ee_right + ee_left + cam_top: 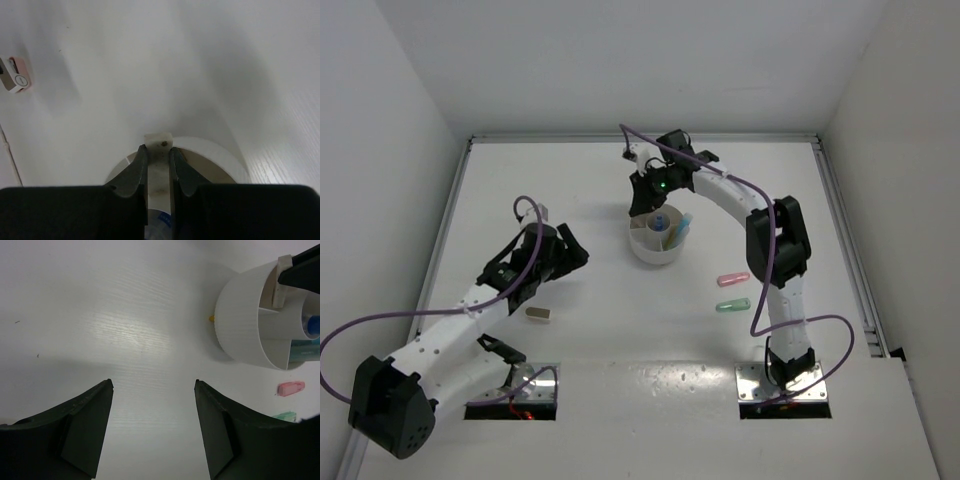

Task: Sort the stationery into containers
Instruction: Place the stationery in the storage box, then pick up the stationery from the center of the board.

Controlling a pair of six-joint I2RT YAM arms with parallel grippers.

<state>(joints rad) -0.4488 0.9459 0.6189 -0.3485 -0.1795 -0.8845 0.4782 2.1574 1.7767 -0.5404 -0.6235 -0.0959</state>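
Cream eraser [158, 142] (one dark speck, perhaps)

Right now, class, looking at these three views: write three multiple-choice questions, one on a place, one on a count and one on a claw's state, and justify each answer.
1. The loose eraser lies:
A) inside the bowl
B) against the far wall
C) on the table near the left claw

2. Markers lying outside the bowl:
A) one
B) two
C) four

3. The right claw is:
A) shut on a pale eraser above the bowl
B) open and empty
C) shut on a marker

Answers:
1 C: the top view shows it on bare table, just nearer than that open claw.
2 B: only the pink marker and the green marker lie there.
3 A: the right wrist view shows both fingers pinching the pale block over the bowl's rim.
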